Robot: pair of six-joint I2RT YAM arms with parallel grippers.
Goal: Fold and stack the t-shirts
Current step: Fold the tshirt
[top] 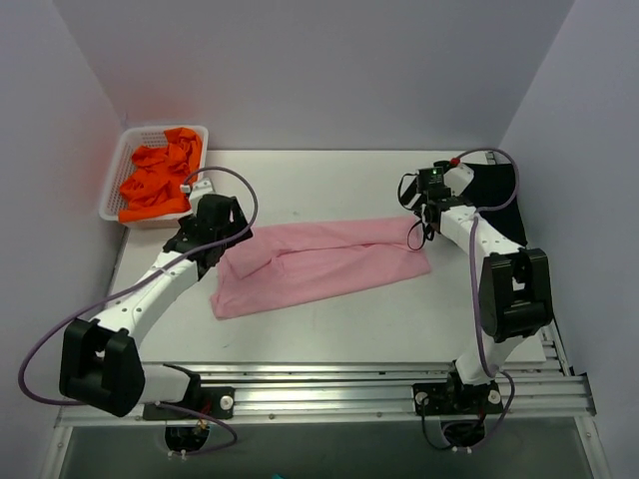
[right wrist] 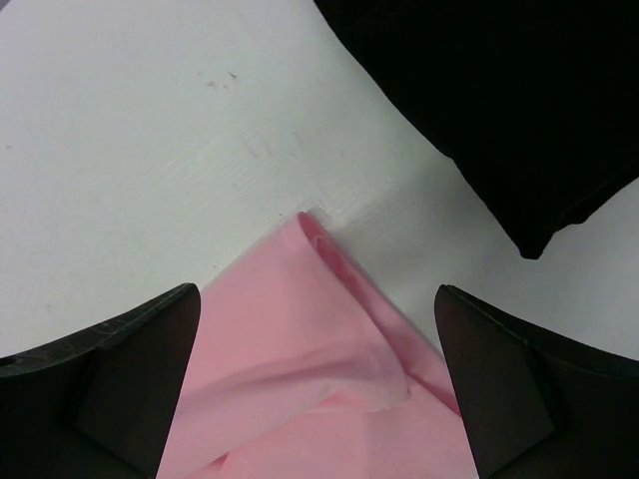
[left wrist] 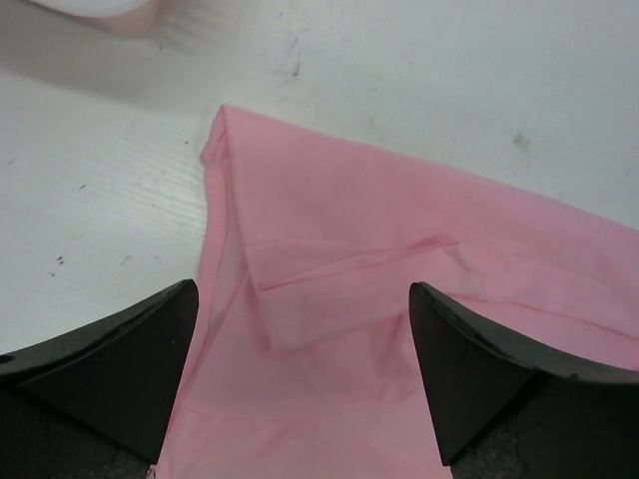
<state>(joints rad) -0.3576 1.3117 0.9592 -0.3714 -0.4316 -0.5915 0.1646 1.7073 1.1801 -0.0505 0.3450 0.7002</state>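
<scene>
Top view: the light pink t-shirt (top: pixel 319 261) lies flat across the middle of the tabletop (top: pixel 329 180) as a long band running left to right, one sleeve doubled over at its left end. The left pincer (top: pixel 228 232) hovers over that left end and the right pincer (top: pixel 424 212) over the far right corner; the wrist views show each with jaws spread wide and nothing between them, pink cloth beneath the left pincer (left wrist: pixel 302 299) and a folded corner beneath the right pincer (right wrist: pixel 318 294).

The black t-shirt (top: pixel 499 200) lies at the far right, just beside that corner but apart from it. The orange t-shirts (top: pixel 160 175) sit bunched in the white basket (top: pixel 115 170) at the far left.

Judged step: the lengthwise fold of the pink shirt looks laid — the crosswise fold is not yet made. The next move probably calls for pinching both layers at one end and carrying them over the other, edges kept aligned.
</scene>
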